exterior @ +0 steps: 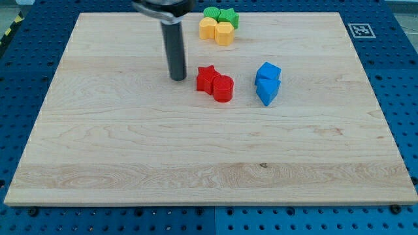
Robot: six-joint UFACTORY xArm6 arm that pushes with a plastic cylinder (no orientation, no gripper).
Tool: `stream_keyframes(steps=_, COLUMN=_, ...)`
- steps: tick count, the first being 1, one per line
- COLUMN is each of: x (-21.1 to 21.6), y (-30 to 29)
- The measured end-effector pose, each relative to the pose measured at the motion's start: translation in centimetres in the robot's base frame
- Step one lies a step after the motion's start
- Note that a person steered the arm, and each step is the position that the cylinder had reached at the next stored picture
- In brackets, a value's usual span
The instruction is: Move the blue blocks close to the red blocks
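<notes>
Red blocks (215,83), my tip (177,78) just left, apart

You see the wooden board (130,150) carrying red blocks (215,83); blue blocks (268,83) sit to their right, yellow blocks (217,30) and green blocks (221,15) above.

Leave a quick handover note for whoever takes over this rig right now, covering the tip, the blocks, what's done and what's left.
My tip rests on the board just to the view's left of the red blocks, touching nothing.
The red star and red cylinder sit together near mid-board.
The two blue blocks sit together to the view's right of the reds, with a clear gap between the pairs.
Yellow blocks and green blocks are clustered at the view's top.
Done: nothing evident. Left: get round to the blues' right side and push them leftward to the reds.
</notes>
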State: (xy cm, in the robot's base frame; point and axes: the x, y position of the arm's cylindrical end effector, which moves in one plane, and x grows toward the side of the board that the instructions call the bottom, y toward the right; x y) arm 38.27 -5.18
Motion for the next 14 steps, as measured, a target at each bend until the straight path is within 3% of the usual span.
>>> stream_keyframes(steps=3, x=-1.1, y=5.3)
stream_keyframes(steps=4, x=-4.4, y=5.7)
stream_keyframes(steps=5, x=-6.9, y=10.3)
stream_keyframes(steps=6, x=-6.8, y=16.4)
stream_keyframes(steps=7, x=-3.9, y=21.3)
stream_keyframes(steps=8, x=-0.4, y=21.4)
stream_keyframes(steps=10, x=0.1, y=13.7)
stream_keyframes(steps=11, x=-1.1, y=13.2)
stream_keyframes(steps=12, x=-2.5, y=17.7)
stream_keyframes(steps=13, x=-0.7, y=23.3)
stream_keyframes(steps=14, x=2.9, y=25.1)
